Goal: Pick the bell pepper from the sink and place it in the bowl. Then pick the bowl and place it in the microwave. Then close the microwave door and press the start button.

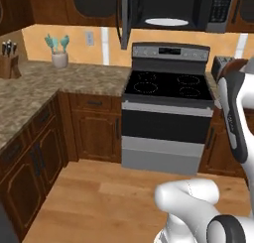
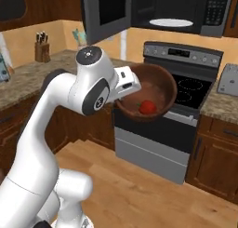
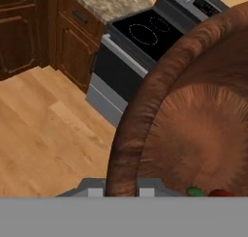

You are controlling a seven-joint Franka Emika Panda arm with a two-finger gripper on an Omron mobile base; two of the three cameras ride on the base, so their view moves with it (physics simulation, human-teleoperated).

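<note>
1. Bowl (image 2: 153,94): a dark reddish-brown, rounded vessel with a wood-like streaked texture, seen at the centre of the right base view, tilted so its opening faces the camera. It is carried in the air in front of the range.
2. Bell pepper (image 2: 147,107): a small, roundish, bright red item lying inside the bowl, low against its inner wall. In the hand view, a red sliver with a green stem shows at the lower right, inside the bowl (image 3: 193,134).
3. Gripper (image 2: 126,85): white body at the bowl's left rim in the right base view. In the hand view, the bowl rim passes between the 2 grey finger bases at the bottom centre; the fingers appear to pinch the rim.
4. Microwave (image 2: 186,10): a dark grey and black unit at the top of the right base view, above the range. Its black cavity holds a white round turntable (image 2: 171,23).
5. Microwave door (image 2: 104,13): a dark glass panel in a grey frame, swung open toward the upper left of the frame. In the left base view it appears edge-on at the upper centre (image 1: 124,19).
6. Range (image 1: 166,108): a black glass cooktop with 4 ring burners over a grey and black oven front.
7. Counter (image 1: 30,93): speckled stone over brown wood cabinets; a knife block (image 1: 9,61) stands at the upper left.
</note>
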